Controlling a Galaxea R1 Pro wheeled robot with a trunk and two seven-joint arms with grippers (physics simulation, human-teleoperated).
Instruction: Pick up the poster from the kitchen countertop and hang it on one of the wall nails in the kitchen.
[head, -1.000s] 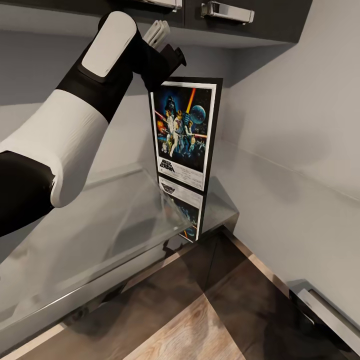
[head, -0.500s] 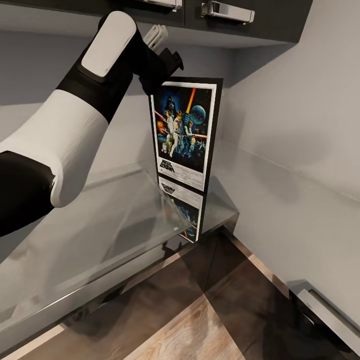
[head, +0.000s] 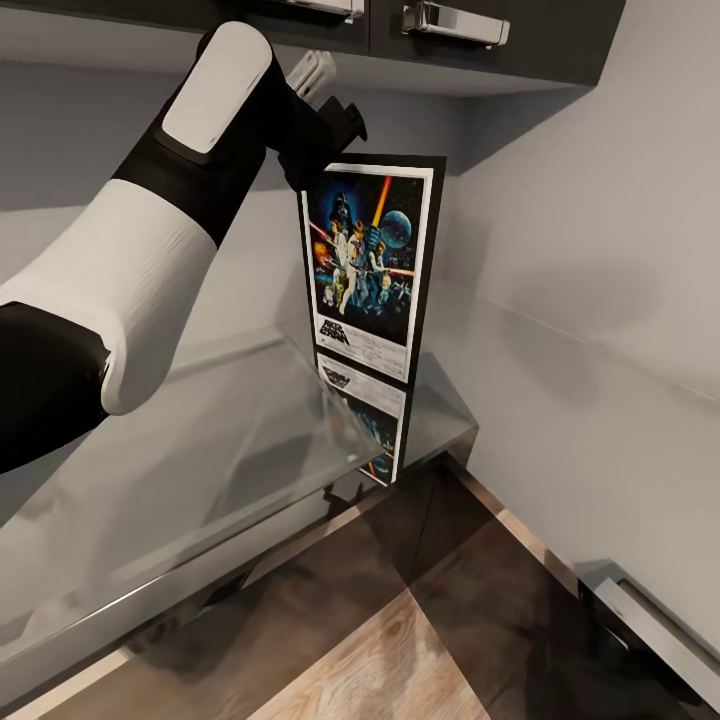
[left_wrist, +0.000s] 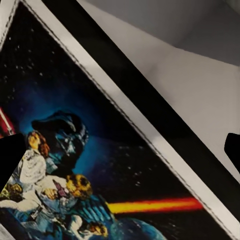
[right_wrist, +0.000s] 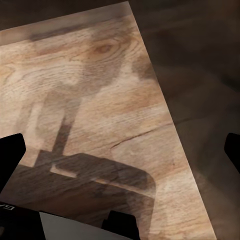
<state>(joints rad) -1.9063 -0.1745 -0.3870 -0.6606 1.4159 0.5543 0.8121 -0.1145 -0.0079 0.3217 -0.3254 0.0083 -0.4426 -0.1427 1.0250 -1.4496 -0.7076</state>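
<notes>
Black-framed poster (head: 368, 268) stands upright on the glossy countertop (head: 200, 450) corner, left fingers (head: 322, 110) open at its top left corner.

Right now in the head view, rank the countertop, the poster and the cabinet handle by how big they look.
1. The countertop, by far the widest.
2. The poster, standing upright on it.
3. The cabinet handle, smallest, though it is cut by the frame's top edge.

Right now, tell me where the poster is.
In the head view the poster stands upright at the centre, on the kitchen countertop near its right end, below the dark wall cabinets. The left hand is at its top left corner.
</notes>
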